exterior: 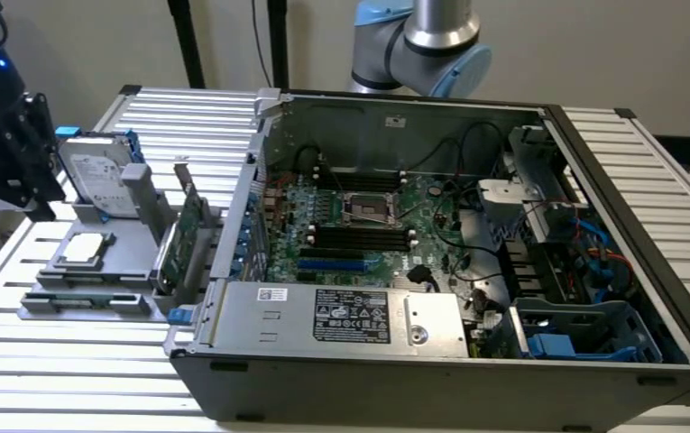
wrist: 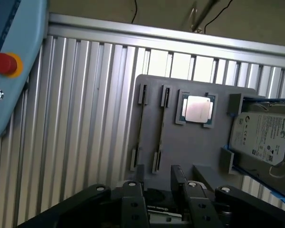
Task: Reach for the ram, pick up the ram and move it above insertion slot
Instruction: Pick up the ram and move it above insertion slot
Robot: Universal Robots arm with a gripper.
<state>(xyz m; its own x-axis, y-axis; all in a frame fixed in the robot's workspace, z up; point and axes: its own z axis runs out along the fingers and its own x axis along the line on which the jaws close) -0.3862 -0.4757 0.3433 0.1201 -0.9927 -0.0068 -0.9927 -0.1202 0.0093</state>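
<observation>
The ram is a thin stick standing on edge in a groove of the grey holder plate, with a second thin stick in the groove beside it. My gripper hovers over the near edge of that plate, open, with nothing between its fingers. In the exterior view the ram lies along the front of the holder at the left, and the gripper's black body hangs above and to the left of it. The insertion slot is among the black memory slots on the motherboard inside the open case.
On the holder sit a silver processor, a hard drive in a blue frame and an upright green expansion card. The open computer case fills the slatted table's middle. A teach pendant with a red button lies nearby.
</observation>
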